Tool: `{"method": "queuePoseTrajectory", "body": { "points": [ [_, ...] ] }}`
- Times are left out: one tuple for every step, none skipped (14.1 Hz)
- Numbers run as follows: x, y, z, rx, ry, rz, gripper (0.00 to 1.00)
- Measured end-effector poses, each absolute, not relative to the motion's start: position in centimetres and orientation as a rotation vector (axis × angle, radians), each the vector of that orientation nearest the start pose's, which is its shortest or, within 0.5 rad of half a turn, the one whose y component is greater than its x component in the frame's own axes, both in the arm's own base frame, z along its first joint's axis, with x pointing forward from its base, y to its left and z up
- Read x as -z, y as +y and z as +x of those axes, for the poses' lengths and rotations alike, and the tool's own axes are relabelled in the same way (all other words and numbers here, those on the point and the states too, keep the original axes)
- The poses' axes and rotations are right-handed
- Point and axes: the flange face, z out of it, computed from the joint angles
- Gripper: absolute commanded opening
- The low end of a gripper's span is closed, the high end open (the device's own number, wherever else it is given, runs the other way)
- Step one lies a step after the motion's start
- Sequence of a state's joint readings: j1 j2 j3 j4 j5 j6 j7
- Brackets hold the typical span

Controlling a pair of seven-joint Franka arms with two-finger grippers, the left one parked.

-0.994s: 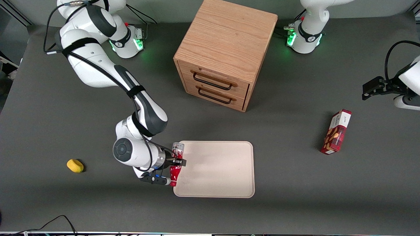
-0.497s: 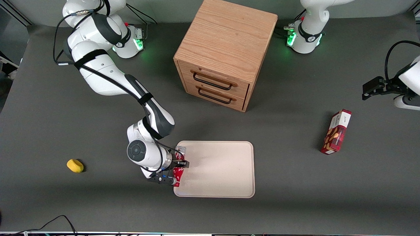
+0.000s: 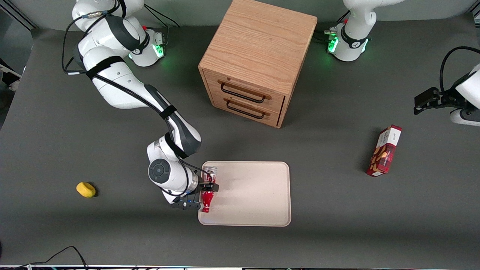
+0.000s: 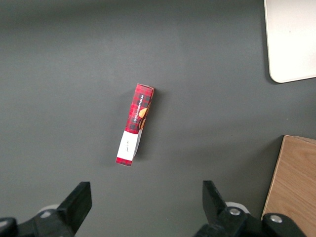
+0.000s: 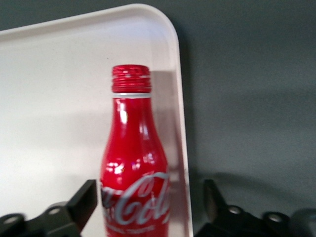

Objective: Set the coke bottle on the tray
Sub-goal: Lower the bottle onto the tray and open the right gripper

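The coke bottle [image 3: 207,195] [image 5: 133,163], red with white script and a silver base, lies on its side on the cream tray [image 3: 255,195] [image 5: 59,98]. It rests just inside the rim at the tray's end toward the working arm, its cap pointing toward the front camera near a rounded corner. My gripper [image 3: 208,187] [image 5: 148,207] straddles the bottle's body and is open. One finger [image 5: 86,197] is close against the bottle. The other finger [image 5: 210,197] stands clear of it, outside the rim.
A wooden two-drawer cabinet [image 3: 255,60] stands farther from the front camera than the tray. A red-and-white snack box [image 3: 384,150] [image 4: 135,131] lies toward the parked arm's end. A small yellow object [image 3: 86,189] sits toward the working arm's end.
My gripper and the bottle have come down to the tray, just inside its rim. The arm has lowered with them.
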State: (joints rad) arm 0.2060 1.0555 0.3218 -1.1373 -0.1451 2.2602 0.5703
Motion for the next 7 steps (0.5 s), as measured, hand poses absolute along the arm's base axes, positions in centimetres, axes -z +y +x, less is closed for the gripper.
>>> {"method": "queuePoseTrajectory", "body": {
  "points": [
    [-18.18,31.6,70.83,0.025,0.186,-2.946,1.0],
    [-18.11,31.62,70.8,0.025,0.185,-2.948,1.0],
    [-18.03,31.63,70.78,0.024,0.184,-2.949,1.0],
    [-17.97,31.62,70.77,0.023,0.184,-2.949,1.0],
    [-17.92,31.6,70.77,0.023,0.184,-2.95,1.0],
    [-17.89,31.6,70.76,0.022,0.184,-2.95,1.0],
    [-17.88,31.6,70.76,0.022,0.184,-2.95,1.0]
  ]
}}
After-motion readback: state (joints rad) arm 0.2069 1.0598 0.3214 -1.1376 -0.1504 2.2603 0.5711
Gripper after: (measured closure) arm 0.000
